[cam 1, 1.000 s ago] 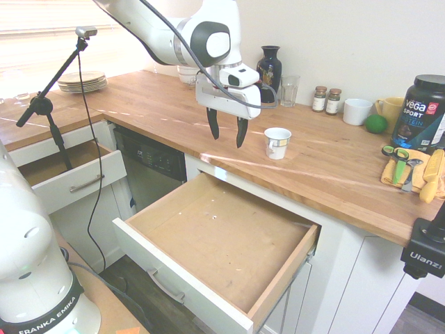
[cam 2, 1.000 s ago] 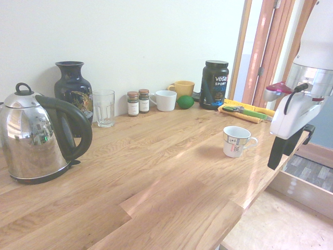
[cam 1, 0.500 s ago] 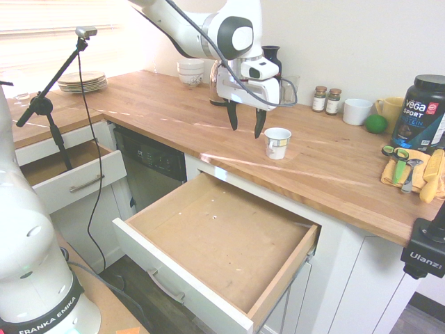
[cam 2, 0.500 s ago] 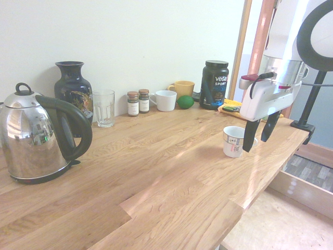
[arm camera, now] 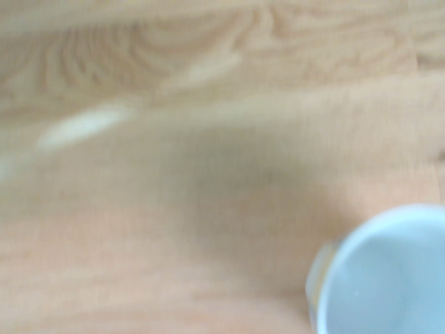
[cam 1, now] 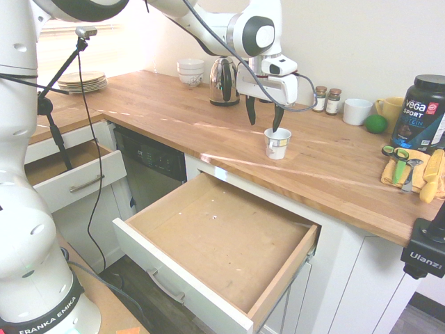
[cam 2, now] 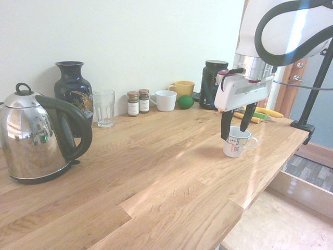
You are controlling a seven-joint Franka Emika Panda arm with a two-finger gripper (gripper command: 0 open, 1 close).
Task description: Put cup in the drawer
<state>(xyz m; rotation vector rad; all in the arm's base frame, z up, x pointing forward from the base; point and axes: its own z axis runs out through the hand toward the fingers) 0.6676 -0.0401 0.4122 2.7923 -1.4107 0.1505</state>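
First exterior view: my gripper (cam 1: pixel 264 120) points straight down over the wooden counter (cam 1: pixel 327 167), fingers spread apart and holding nothing. It hangs just above and slightly to the kettle side of the cup (cam 1: pixel 277 142); one dark fingertip overlaps the cup's rim in this view, but I cannot tell whether it touches. The cup stands upright on the counter, near the front edge, above the back of the drawer (cam 1: pixel 222 240). That drawer is pulled fully out, its light brown wooden bottom bare, its metal bar handle (cam 1: pixel 163 287) on the white front. A smaller drawer (cam 1: pixel 69 174) further along is also out. Second exterior view: the gripper (cam 2: pixel 237 121) straddles the cup's far rim, one finger in front of the cup (cam 2: pixel 237 141) on the kettle side and the other over the cup's mouth; the loop handle points away from the kettle (cam 2: pixel 39 135). Wrist view: blurred wood grain, with the cup's pale rim (arm camera: pixel 389 275) in one corner.
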